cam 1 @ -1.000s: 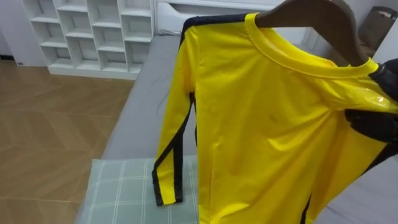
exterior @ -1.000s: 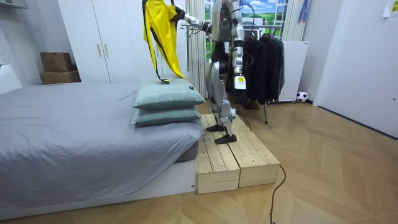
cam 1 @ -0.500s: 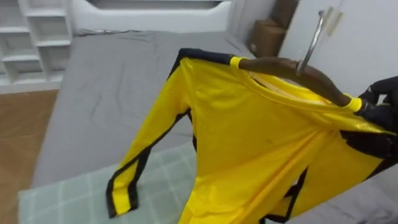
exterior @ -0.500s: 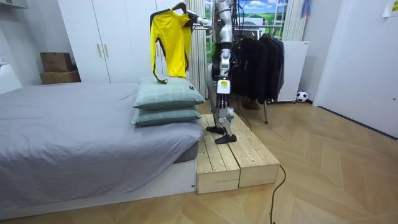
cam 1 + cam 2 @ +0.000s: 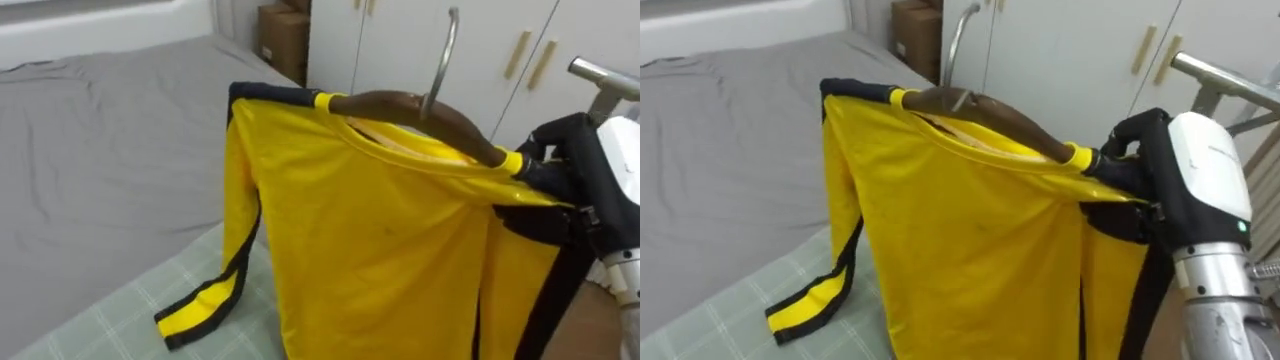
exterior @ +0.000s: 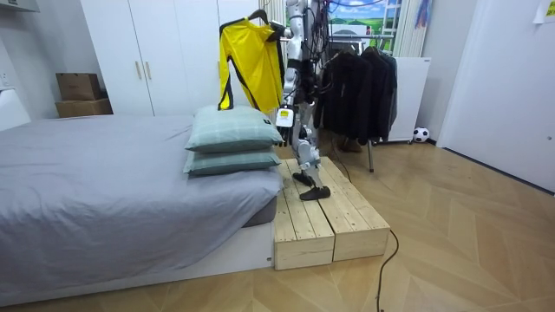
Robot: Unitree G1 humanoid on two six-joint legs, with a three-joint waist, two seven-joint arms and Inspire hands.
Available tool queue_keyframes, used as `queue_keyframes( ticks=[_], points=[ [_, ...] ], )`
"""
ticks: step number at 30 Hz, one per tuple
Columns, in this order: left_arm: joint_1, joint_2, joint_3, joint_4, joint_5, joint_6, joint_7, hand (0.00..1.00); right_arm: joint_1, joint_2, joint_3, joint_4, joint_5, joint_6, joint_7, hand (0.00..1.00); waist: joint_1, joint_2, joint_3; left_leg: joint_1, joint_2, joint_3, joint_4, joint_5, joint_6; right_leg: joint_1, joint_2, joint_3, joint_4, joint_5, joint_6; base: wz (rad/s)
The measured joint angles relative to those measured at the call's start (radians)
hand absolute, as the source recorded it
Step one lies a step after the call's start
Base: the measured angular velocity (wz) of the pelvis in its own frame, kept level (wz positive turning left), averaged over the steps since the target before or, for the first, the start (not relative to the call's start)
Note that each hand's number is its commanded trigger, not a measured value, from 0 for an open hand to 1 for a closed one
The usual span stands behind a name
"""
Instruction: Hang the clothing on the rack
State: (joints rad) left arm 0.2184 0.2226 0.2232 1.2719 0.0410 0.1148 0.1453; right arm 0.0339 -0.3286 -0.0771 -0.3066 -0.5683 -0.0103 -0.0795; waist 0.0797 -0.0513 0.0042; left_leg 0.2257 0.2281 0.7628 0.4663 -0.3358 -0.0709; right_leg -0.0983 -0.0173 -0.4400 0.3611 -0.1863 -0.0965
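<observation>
Right hand (image 5: pixel 556 166): curled round hanger (image 5: pixel 400 106) end, holding shirt (image 5: pixel 380 250) up clear of bed (image 5: pixel 100 130).
Hook (image 5: pixel 443 60): upright, free for hanging.

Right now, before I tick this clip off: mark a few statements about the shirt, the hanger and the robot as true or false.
1. The yellow shirt hangs on a wooden hanger. True.
2. The right robot hand is closed round one end of the hanger. True.
3. The hanger is hooked over the rack's rail. False: its hook is free in the air, and the clothes rack stands to the room view's right of the robot.
4. The shirt lies flat on the mattress. False: it hangs above the pillows.
5. The robot stands on bare floor. False: it stands on a wooden platform beside the bed.
</observation>
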Motion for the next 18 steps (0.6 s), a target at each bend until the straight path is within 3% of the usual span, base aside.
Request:
queue_keyframes(
  ticks=[1,2,3,4,5,7,8,10,11,13,14,15,16,17,18],
  points=[
    [0.003,0.001,-0.009,0.0,0.001,0.014,0.005,0.0,-0.019,-0.001,0.013,0.004,0.004,0.0,0.002,1.0,0.005,0.004,0.0027,-0.027,0.04,-0.012,0.126,0.012,-0.012,0.011,0.006,0.006,0.0,-0.014,-0.015,-0.8],
    [0.007,0.001,-0.015,0.0,0.001,0.023,0.009,0.0,-0.03,-0.001,0.021,0.007,0.011,0.002,0.002,1.0,0.005,0.003,0.0023,-0.041,0.059,-0.023,0.185,0.028,-0.01,0.013,0.012,0.023,0.004,-0.019,-0.019,-0.89],
    [0.017,0.001,-0.018,0.0,0.001,0.039,0.02,0.0,-0.046,-0.001,0.047,0.012,0.022,0.009,-0.002,1.0,0.014,-0.001,0.0023,-0.071,0.078,-0.049,0.283,0.084,0.009,0.019,0.018,0.077,0.007,-0.023,-0.025,-1.0],
    [0.029,0.0,-0.02,0.005,0.001,0.051,0.022,0.0,-0.071,0.001,0.079,0.031,0.026,0.01,-0.007,1.0,0.02,-0.018,0.0054,-0.109,0.068,-0.118,0.316,0.099,0.029,0.027,0.02,0.134,0.009,-0.025,-0.03,-1.03],
    [0.031,-0.001,-0.02,0.005,0.0,0.058,0.022,0.0,-0.075,0.002,0.087,0.035,0.029,0.012,-0.009,1.0,0.021,-0.019,0.0064,-0.13,0.059,-0.153,0.312,0.093,0.031,0.027,0.024,0.153,0.006,-0.025,-0.031,-0.93],
    [0.037,-0.007,-0.02,0.006,0.0,0.08,0.027,0.0,-0.075,0.007,0.109,0.059,0.049,0.016,-0.009,1.0,0.045,-0.01,0.0135,-0.213,0.032,-0.299,0.271,0.063,0.016,0.024,0.047,0.238,0.001,-0.018,-0.037,-1.0],
    [0.045,-0.011,-0.02,0.007,0.0,0.084,0.03,0.0,-0.075,0.009,0.122,0.066,0.049,0.021,-0.008,1.0,0.054,-0.008,0.0131,-0.226,0.014,-0.338,0.243,0.059,0.014,0.022,0.053,0.266,0.001,-0.016,-0.038,-1.32],
    [0.06,-0.026,-0.012,0.008,0.0,0.121,0.038,0.0,-0.081,0.01,0.173,0.067,0.048,0.027,-0.003,1.0,0.065,-0.01,0.0114,-0.286,-0.057,-0.497,0.098,0.06,0.014,-0.008,0.07,0.38,0.004,-0.017,-0.033,-1.42],
    [0.06,-0.031,-0.009,0.012,0.0,0.126,0.038,0.0,-0.086,0.009,0.18,0.068,0.048,0.025,0.0,1.0,0.065,-0.008,0.0141,-0.295,-0.076,-0.538,0.052,0.061,0.014,-0.011,0.078,0.412,-0.001,-0.009,-0.029,-1.43],
    [0.076,-0.057,-0.007,0.032,0.0,0.128,0.038,0.0,-0.088,0.0,0.187,0.066,0.049,0.026,0.003,1.0,0.063,0.007,0.0119,-0.308,-0.129,-0.659,-0.111,0.081,0.019,-0.026,0.109,0.516,-0.018,0.024,-0.019,-1.42],
    [0.078,-0.063,-0.003,0.039,-0.001,0.129,0.038,0.0,-0.088,-0.001,0.186,0.066,0.05,0.027,0.001,1.0,0.059,0.01,0.0135,-0.311,-0.138,-0.68,-0.142,0.096,0.022,-0.03,0.115,0.533,-0.017,0.03,-0.017,-1.24],
    [0.079,-0.073,0.009,0.058,-0.005,0.136,0.037,0.0,-0.087,0.004,0.186,0.066,0.05,0.036,0.001,1.0,0.055,0.015,0.0116,-0.31,-0.152,-0.704,-0.163,0.141,0.019,-0.038,0.13,0.569,-0.014,0.04,-0.007,-0.89],
    [0.078,-0.077,0.009,0.065,-0.01,0.142,0.037,0.0,-0.087,0.008,0.186,0.066,0.05,0.036,-0.001,1.0,0.054,0.015,0.0109,-0.305,-0.156,-0.712,-0.171,0.159,0.02,-0.043,0.137,0.586,-0.014,0.044,-0.002,-0.95],
    [0.078,-0.079,0.011,0.071,-0.011,0.152,0.036,0.0,-0.087,0.018,0.189,0.065,0.048,0.036,-0.001,1.0,0.044,0.006,0.0065,-0.299,-0.154,-0.687,-0.184,0.161,0.017,-0.056,0.144,0.61,-0.018,0.049,0.006,-0.63],
    [0.073,-0.08,0.011,0.071,-0.011,0.164,0.036,0.0,-0.087,0.024,0.189,0.065,0.047,0.035,-0.003,1.0,0.031,0.0,0.0056,-0.296,-0.155,-0.67,-0.188,0.16,0.019,-0.06,0.141,0.607,-0.02,0.056,0.003,-0.49]
  ],
)
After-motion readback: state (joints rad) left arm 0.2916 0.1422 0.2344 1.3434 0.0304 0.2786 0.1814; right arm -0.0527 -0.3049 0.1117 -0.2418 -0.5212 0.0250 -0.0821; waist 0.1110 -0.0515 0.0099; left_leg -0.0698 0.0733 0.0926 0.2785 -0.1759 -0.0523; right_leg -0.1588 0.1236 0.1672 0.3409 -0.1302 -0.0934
